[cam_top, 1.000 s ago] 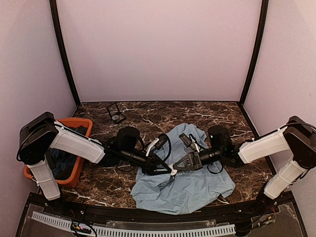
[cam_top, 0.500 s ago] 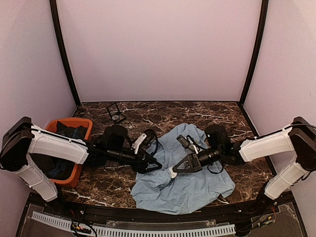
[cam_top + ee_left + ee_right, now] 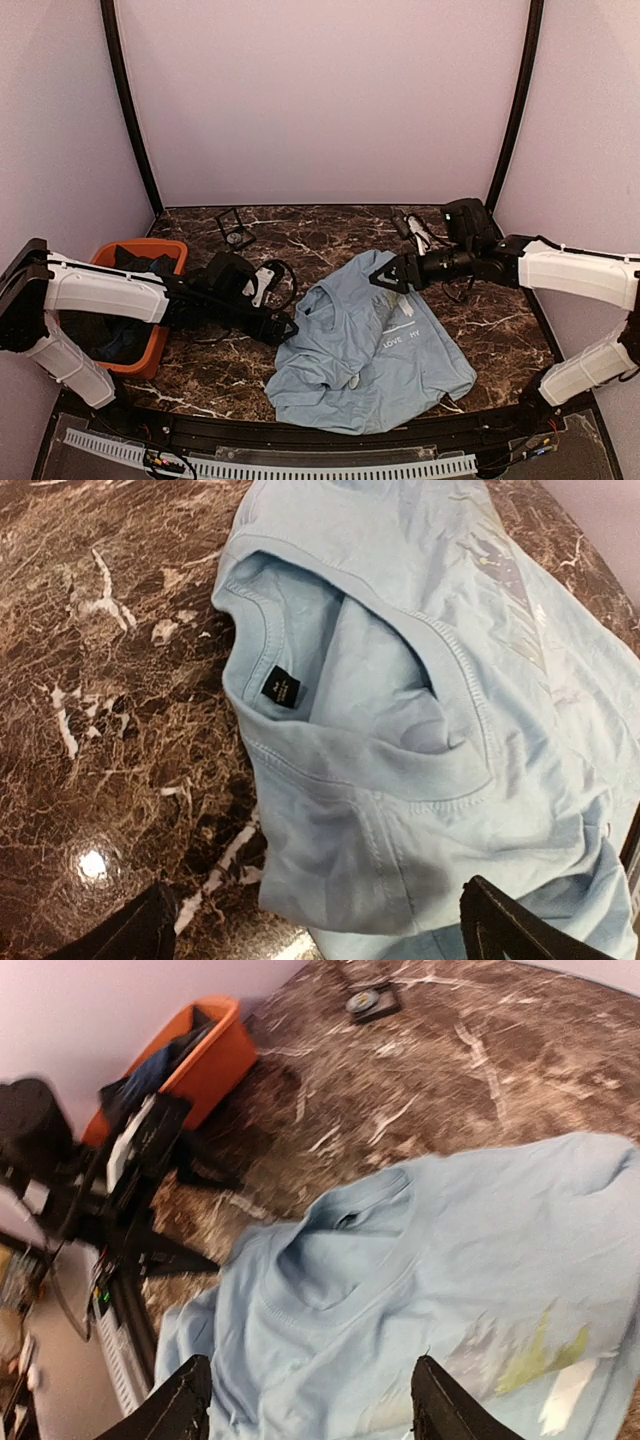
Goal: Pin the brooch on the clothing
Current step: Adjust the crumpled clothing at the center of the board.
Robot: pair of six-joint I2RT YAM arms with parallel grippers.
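Observation:
The clothing, a light blue T-shirt [image 3: 400, 355], lies crumpled on the marble table with small white text showing on its chest. Its collar and a black neck label fill the left wrist view [image 3: 400, 710]. My left gripper [image 3: 283, 328] is open at the shirt's left edge, its fingers [image 3: 500, 930] straddling a shoulder fold without holding it [image 3: 325, 940]. My right gripper [image 3: 383, 281] hovers open by the shirt's far edge, looking down on the collar [image 3: 312, 1405]. A small whitish oval, apparently the brooch [image 3: 361, 1001], lies on the near part of the shirt.
An orange bin [image 3: 155, 246] with dark blue garments stands at the left, behind my left arm. The black-framed square case [image 3: 236, 230] stands near the back wall. Lilac walls and black corner posts enclose the table.
Both grippers have opened and let go of the shirt. The right arm drew back toward the far right, the left arm pulled left, and the shirt now lies flatter.

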